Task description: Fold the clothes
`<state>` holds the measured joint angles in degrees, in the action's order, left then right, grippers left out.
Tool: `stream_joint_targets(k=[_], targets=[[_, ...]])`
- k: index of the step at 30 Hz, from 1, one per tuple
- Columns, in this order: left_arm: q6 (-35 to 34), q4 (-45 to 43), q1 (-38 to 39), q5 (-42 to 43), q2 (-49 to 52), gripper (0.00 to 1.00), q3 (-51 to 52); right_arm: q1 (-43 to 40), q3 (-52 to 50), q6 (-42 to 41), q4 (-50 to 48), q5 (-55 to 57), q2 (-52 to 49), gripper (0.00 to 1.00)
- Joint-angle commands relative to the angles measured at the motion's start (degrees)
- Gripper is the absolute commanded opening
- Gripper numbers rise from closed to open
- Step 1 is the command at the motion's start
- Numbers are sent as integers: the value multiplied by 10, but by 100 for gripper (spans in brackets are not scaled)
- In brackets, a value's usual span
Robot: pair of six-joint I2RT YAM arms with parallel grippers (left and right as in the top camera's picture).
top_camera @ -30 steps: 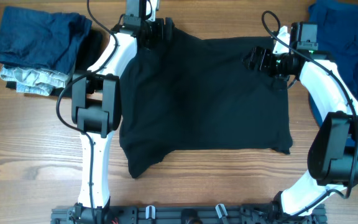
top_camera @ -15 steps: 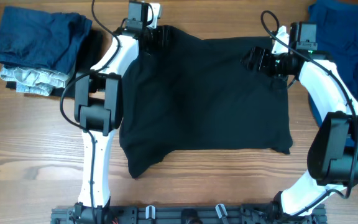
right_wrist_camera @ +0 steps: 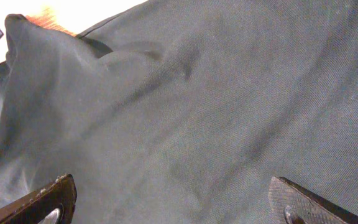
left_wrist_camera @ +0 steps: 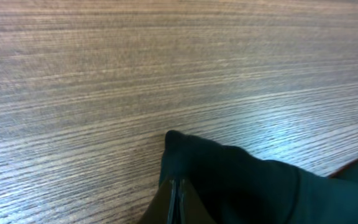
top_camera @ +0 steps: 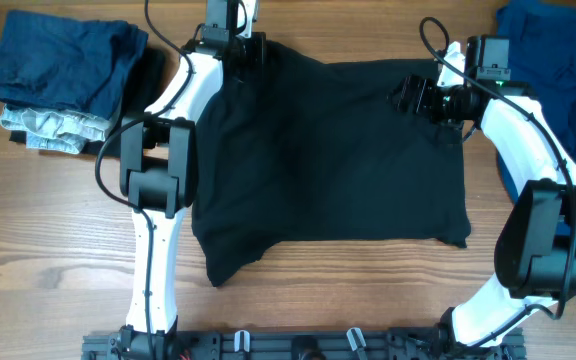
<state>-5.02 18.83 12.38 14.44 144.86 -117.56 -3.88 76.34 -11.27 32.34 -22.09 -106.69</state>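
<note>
A black garment (top_camera: 328, 150) lies spread flat across the middle of the wooden table. My left gripper (top_camera: 249, 50) sits at its far left corner. In the left wrist view that gripper (left_wrist_camera: 178, 186) is shut, with the corner of the black garment (left_wrist_camera: 241, 180) pinched between its jaws and bunched up off the wood. My right gripper (top_camera: 409, 95) hovers over the garment's far right part. In the right wrist view it (right_wrist_camera: 173, 200) stands wide open, its fingers (right_wrist_camera: 50, 202) spread over the flat black cloth (right_wrist_camera: 197, 93) with nothing between them.
A stack of folded clothes (top_camera: 63, 80), navy on top of a grey patterned piece, lies at the far left. A loose blue garment (top_camera: 558, 60) is heaped at the far right beside the right arm. The arms' base rail (top_camera: 288, 345) runs along the front edge.
My left gripper has gone from open to shut, pinching the garment's far left corner. The right arm and its open gripper have stayed still.
</note>
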Motion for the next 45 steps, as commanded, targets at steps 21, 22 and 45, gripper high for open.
stream_joint_targets(k=[21, 22, 45], targets=[[33, -74, 33, -3, 10, 84, -14, 2, 4, 8, 4, -9, 9, 100], [33, -75, 35, -4, 12, 83, -14, 2, 4, 8, 5, -9, 9, 100], [33, -52, 39, -94, 29, 4, -14, 2, 4, 8, 10, -9, 9, 100]])
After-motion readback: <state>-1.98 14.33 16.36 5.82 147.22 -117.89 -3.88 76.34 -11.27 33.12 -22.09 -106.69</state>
